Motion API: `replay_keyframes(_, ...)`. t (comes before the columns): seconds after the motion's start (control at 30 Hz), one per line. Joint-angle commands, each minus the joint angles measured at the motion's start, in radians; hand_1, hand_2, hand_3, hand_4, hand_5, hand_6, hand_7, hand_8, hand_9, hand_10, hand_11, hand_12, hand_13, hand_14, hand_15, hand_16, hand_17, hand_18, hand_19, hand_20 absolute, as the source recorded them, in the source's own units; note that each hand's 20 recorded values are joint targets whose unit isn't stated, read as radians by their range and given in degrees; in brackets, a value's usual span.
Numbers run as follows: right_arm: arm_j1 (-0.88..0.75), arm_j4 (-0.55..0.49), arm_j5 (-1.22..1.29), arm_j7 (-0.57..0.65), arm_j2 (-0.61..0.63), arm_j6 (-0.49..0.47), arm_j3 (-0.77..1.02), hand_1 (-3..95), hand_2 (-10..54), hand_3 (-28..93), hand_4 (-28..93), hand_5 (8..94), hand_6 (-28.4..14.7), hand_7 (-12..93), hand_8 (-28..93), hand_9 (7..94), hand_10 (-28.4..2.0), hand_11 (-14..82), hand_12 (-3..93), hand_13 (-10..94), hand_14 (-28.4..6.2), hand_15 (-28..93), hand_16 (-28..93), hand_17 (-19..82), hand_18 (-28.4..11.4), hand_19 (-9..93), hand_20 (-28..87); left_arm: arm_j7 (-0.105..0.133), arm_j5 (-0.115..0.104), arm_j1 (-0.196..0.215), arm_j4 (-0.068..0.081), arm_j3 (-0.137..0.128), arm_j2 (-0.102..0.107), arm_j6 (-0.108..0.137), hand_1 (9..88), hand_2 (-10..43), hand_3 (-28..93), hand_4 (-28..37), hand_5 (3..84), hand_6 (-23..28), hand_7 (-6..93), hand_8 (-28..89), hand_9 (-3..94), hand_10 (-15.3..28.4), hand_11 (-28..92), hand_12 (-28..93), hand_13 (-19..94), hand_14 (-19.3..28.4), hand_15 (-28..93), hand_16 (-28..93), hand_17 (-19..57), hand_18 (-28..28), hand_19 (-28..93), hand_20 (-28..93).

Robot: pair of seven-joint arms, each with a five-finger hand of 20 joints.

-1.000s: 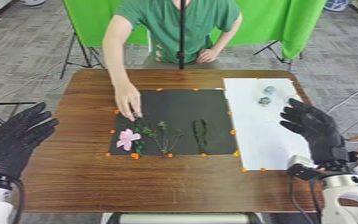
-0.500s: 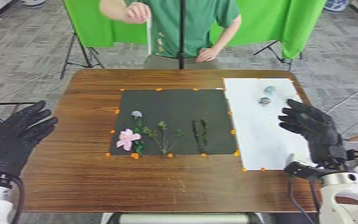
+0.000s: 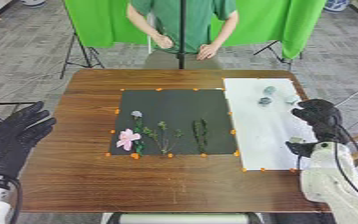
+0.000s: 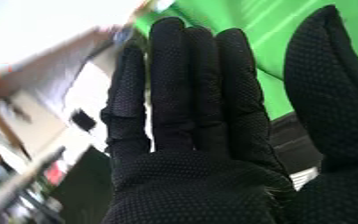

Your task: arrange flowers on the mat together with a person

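- Turning at the wrist, the right hand (image 3: 319, 115) has been brought to a new pose beside the white sheet (image 3: 269, 125); a pick-up of the next flower is probably being prepared.
- Its fingers are held straight and close together, the thumb well apart, with nothing seen gripped.
- Blue-grey blooms (image 3: 264, 101) are left on the sheet, so the arrangement is judged unfinished.
- On the mat (image 3: 171, 105), a pale blue flower (image 3: 136, 114) is laid beyond the pink flower (image 3: 127, 139); green sprigs (image 3: 163, 137) are set beside them, unmoved.
- The person's hands (image 3: 208, 50) are now both held low at the waist, whereas one was reached over the mat, then raised.
- The left hand (image 3: 17, 132) is kept waiting, fingers spread.
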Motion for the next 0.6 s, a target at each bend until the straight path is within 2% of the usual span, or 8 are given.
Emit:
replay_keyframes(0.03,0.135,0.079,-0.626,0.121,0.105,-0.262,-0.1,34.1,-9.5,81,-28,50.4,0.6,34,-19,49.3,-10.0,32.4,23.3,43,-7.0,53,17,20,-16.5,70,39,0.004,-0.006,0.013,-0.002,-0.01,0.012,0.013,29.1,0.7,66,-19.8,38.1,4.0,21.0,-9,33.5,13.2,23,19,29,15.9,33,1,-5.5,21.0,43,14)
replay_keyframes(0.2,0.192,0.117,-0.647,0.14,0.128,-0.332,-0.171,32.6,-9.5,83,-28,50.6,-0.6,28,-17,47.7,-10.1,29.2,22.8,41,-7.6,55,17,19,-16.9,70,41,0.01,-0.012,0.037,-0.009,-0.027,0.009,0.021,28.9,0.7,67,-20.0,38.1,4.1,20.9,-9,33.5,13.3,23,19,29,15.9,33,1,-5.5,21.0,43,14)
replay_keyframes(0.33,0.213,0.147,-0.638,0.131,0.137,-0.369,-0.195,32.0,-9.5,84,-28,49.0,-1.1,27,-16,46.2,-10.0,28.5,23.1,40,-8.0,56,17,18,-16.9,70,42,0.009,-0.008,0.03,-0.007,-0.027,0.009,0.013,28.9,0.7,67,-20.0,38.1,4.1,20.9,-9,33.5,13.4,23,19,29,16.1,33,1,-5.5,21.0,43,14)
replay_keyframes(0.6,0.239,0.174,-0.59,0.122,0.129,-0.457,-0.214,32.5,-9.5,84,-28,48.8,-0.7,28,-16,46.4,-10.0,29.0,23.4,41,-7.6,56,16,18,-17.1,70,42,0.015,-0.01,0.033,-0.008,-0.026,0.013,0.017,28.8,0.6,67,-20.0,38.1,4.1,20.8,-9,33.5,13.3,23,19,29,16.0,33,1,-5.5,21.0,43,14)
